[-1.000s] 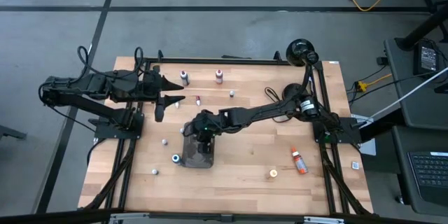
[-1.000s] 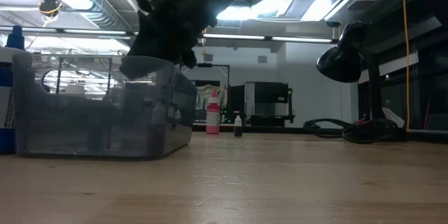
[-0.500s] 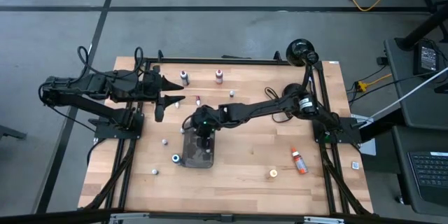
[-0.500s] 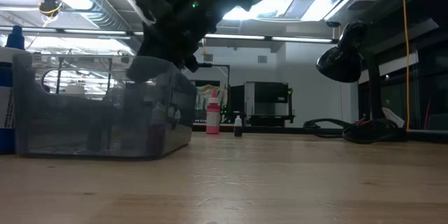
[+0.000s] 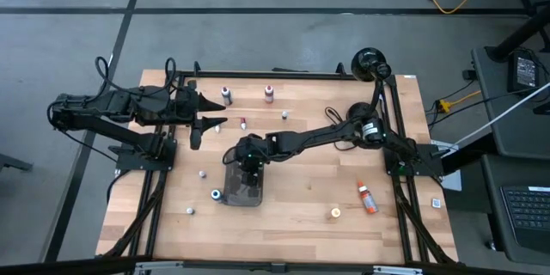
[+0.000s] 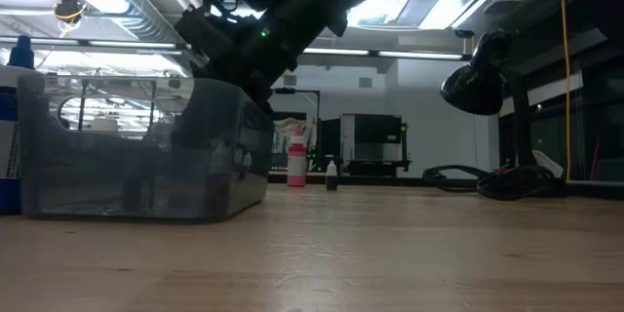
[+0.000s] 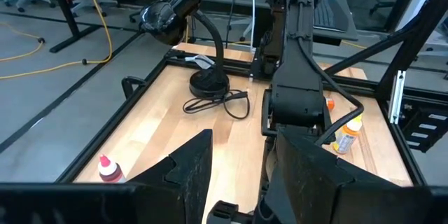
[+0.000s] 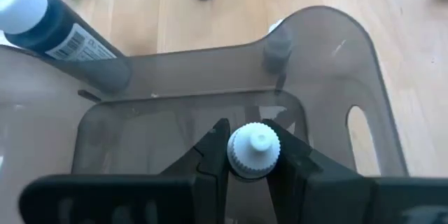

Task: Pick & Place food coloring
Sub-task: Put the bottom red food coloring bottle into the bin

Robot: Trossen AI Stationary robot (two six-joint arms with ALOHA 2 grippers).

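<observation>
My right gripper (image 5: 247, 160) reaches over the dark grey see-through tray (image 5: 243, 187) and is shut on a small food coloring bottle with a white ribbed cap (image 8: 253, 148); the cap hides its body. In the low view this gripper (image 6: 244, 54) dips at the tray's (image 6: 136, 151) rim. Several other small bottles stand scattered on the table, among them two (image 5: 226, 94) (image 5: 269, 94) near the far edge. My left gripper (image 5: 208, 113) hovers open at the table's left, nothing between its fingers (image 7: 189, 175). My right gripper pinches the bottle's body just below the white ribbed cap (image 8: 238, 157) between its two fingers (image 8: 210, 155), one on each side of the body. The fingers slant down from the table's right side. The bottle hangs over the tray's inside, cap toward the wrist, and its lower end is hidden.
A blue bottle with a white cap (image 8: 42, 21) stands against the tray's outer wall. An orange-red bottle (image 5: 367, 198) lies at the near right beside a small orange one (image 5: 335, 213). A black desk lamp (image 5: 371, 63) stands at the far right corner.
My right gripper, still shut on the bottle, has sunk toward the tray, from above its rim down to it.
</observation>
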